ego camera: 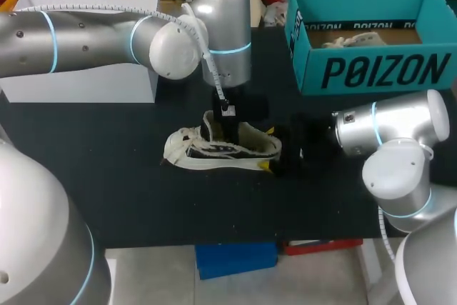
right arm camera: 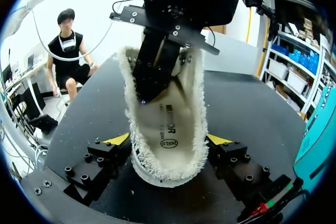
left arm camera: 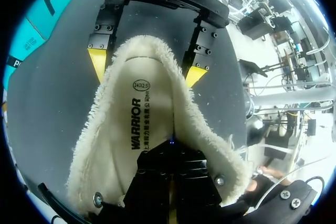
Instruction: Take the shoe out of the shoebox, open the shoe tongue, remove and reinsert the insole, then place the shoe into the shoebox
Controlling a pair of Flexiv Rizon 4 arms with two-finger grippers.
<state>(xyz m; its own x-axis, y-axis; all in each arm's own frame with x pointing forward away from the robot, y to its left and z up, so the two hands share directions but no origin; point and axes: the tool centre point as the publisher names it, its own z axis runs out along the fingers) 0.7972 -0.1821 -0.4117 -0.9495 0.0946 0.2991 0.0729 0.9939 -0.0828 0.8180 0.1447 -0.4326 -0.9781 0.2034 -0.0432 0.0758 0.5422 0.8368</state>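
Observation:
A cream shoe (ego camera: 193,153) with fleecy lining lies on the black table (ego camera: 107,176), its heel toward my right arm. My left gripper (ego camera: 228,130) reaches down into the shoe's opening. In the left wrist view its black fingers (left arm camera: 172,148) are shut together, tips resting on the printed insole (left arm camera: 136,124). My right gripper (right arm camera: 168,140) has one yellow tip on each side of the heel, both touching it. The right wrist view shows the left gripper (right arm camera: 149,85) inside the shoe, on the insole (right arm camera: 168,129). The right gripper (left arm camera: 147,69) also shows in the left wrist view, around the heel.
The teal shoebox (ego camera: 371,69) stands open at the back right with another cream shoe inside. A white box (ego camera: 86,76) sits at the back left under my left arm. Bare black table lies in front of the shoe.

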